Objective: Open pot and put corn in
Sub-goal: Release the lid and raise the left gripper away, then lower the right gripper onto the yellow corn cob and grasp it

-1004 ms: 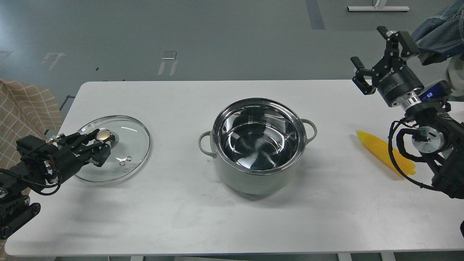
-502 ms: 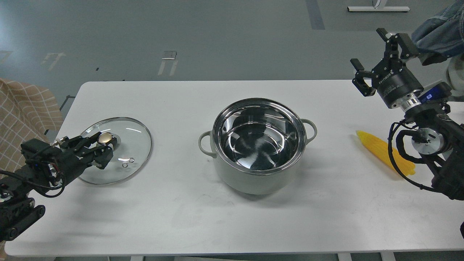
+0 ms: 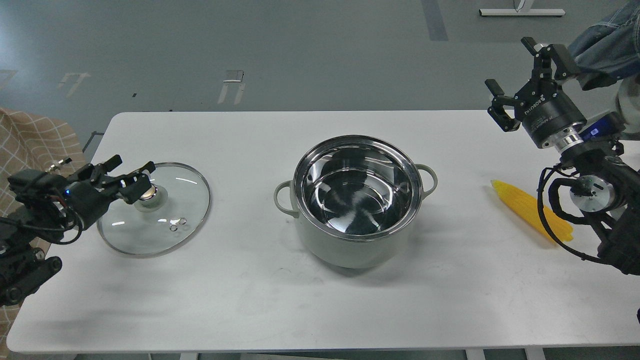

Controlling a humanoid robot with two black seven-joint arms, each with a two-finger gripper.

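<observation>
A: What can go wrong for us from here?

B: The pot (image 3: pixel 356 197) stands open at centre frame and the lid (image 3: pixel 155 207) lies flat on the desk (image 3: pixel 250 300) at left. Our left tool (image 3: pixel 131 176) is spread open over the knob, gripping nothing; if we drag it back low, we may snag the knob and slide the lid off the near edge.

A: And the corn (image 3: pixel 531 210)?

B: It lies on the desk at right, well apart from the pot, partly behind our right arm. Our right tool (image 3: pixel 517 82) sits wide open and empty, high at upper right.

A: Which way does it point?

B: Its long axis runs diagonally, taper toward upper left, butt toward lower right. Gripping it along that line, we risk rolling it away.
</observation>
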